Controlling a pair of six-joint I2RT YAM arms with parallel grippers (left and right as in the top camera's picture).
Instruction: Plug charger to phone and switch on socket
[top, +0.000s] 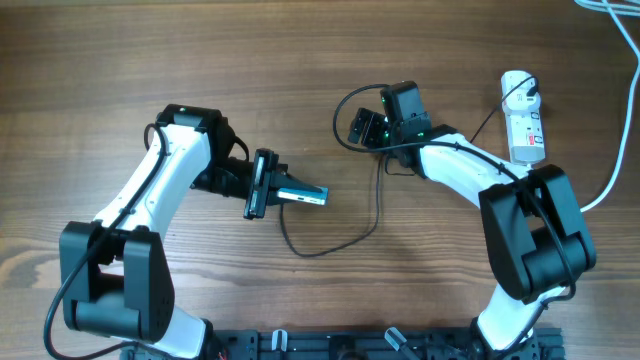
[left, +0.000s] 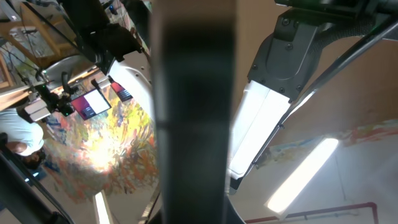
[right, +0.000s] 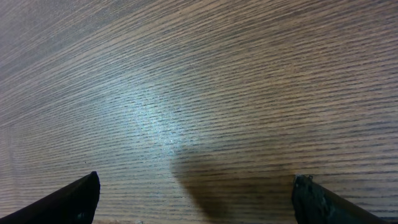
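Observation:
My left gripper (top: 272, 190) is shut on the phone (top: 303, 195) and holds it edge-up above the table, its teal screen showing as a thin strip. In the left wrist view the camera faces the ceiling, and a dark blurred bar, the phone (left: 193, 124), fills the middle. The charger's thin black cable (top: 340, 243) runs from beside the phone, loops over the table and passes under my right arm. I cannot tell whether its tip is in the phone. Its black plug (top: 532, 97) sits on the white socket (top: 523, 128) at the far right. My right gripper (top: 360, 127) is open over bare wood (right: 196, 193).
A thick white cord (top: 625, 120) runs from the back right corner down the right side towards the right arm's base. A loop of the right arm's own black cable (top: 345, 105) curves around the right gripper. The wooden table (top: 150, 60) is bare at the left and the back.

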